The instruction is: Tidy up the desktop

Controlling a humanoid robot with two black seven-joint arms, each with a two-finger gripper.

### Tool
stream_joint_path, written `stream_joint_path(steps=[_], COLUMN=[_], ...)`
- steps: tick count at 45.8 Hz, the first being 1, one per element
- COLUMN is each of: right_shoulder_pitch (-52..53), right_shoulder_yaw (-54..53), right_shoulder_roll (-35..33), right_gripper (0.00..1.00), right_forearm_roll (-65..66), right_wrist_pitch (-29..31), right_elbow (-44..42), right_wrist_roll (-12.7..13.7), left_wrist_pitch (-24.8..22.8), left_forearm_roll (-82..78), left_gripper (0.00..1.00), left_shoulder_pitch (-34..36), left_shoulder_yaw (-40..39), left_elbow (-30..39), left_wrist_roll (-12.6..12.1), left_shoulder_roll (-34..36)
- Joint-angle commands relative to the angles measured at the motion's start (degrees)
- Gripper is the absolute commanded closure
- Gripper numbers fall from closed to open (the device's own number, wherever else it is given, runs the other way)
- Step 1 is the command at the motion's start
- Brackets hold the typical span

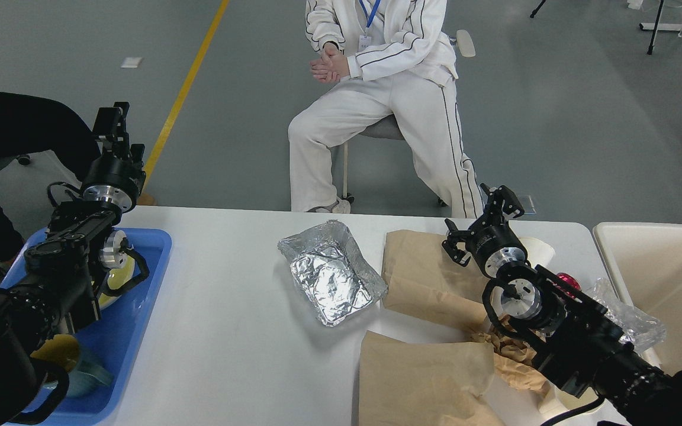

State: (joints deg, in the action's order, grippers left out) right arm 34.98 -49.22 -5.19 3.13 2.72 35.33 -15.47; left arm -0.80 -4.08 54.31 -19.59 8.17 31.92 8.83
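Across the lower part of the head view stretches the desktop point(234, 331), a broad white matte slab with a rounded far corner, its far edge running from left to right below the seated person's feet. Near its middle sits a crumpled aluminium foil tray point(332, 279), shiny, creased and roughly rectangular, with low bent walls. Just to the right of it lies a flat brown paper bag point(421, 272), and nearer the front edge a second brown paper sheet point(421, 378), smooth with a few folds. Between them at the right is a wad of crumpled brown paper point(510, 355), and beside that a piece of clear crinkled plastic wrap point(625, 316), glossy and wrinkled.

On the left end of the desktop rests a blue plastic tray point(140, 307) with a raised rim; yellow and teal dishes lie in it, partly hidden by the arm. Off the right end stands a beige rectangular bin point(660, 266) with smooth walls.

The left gripper point(113, 127) rises above the tray's far edge, seen dark and end-on; whether its fingers are apart I cannot tell. The right gripper point(498, 204) hangs over the far edge of the paper bag, its two black fingers spread apart and holding nothing.

Beyond the table a person in white clothes point(376, 89) sits with hands clasped.
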Motion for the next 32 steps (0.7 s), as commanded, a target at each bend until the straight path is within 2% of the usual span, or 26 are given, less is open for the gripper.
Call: stream_joint_path(steps=[1,7,32], right_shoulder_pitch=[0.0,0.0,0.0], right_shoulder_yaw=[0.0,0.0,0.0], right_shoulder_roll=[0.0,0.0,0.0], right_gripper=[0.0,0.0,0.0], right_forearm_roll=[0.03,0.03,-0.06], right_wrist_pitch=[0.0,0.0,0.0], right_elbow=[0.0,0.0,0.0], right_wrist_roll=[0.0,0.0,0.0], left_wrist_pitch=[0.1,0.01,0.01], left_forearm_roll=[0.74,0.74,0.65], left_gripper=[0.03,0.03,0.03], left_shoulder_pitch=[-1.92,-2.8,-3.25], left_shoulder_yaw=[-1.41,-1.77,-1.86], left_elbow=[-0.08,0.01,0.01], left_wrist_roll=[-0.28,0.6,0.95], left_shoulder_roll=[-1.89,-2.15,-2.07])
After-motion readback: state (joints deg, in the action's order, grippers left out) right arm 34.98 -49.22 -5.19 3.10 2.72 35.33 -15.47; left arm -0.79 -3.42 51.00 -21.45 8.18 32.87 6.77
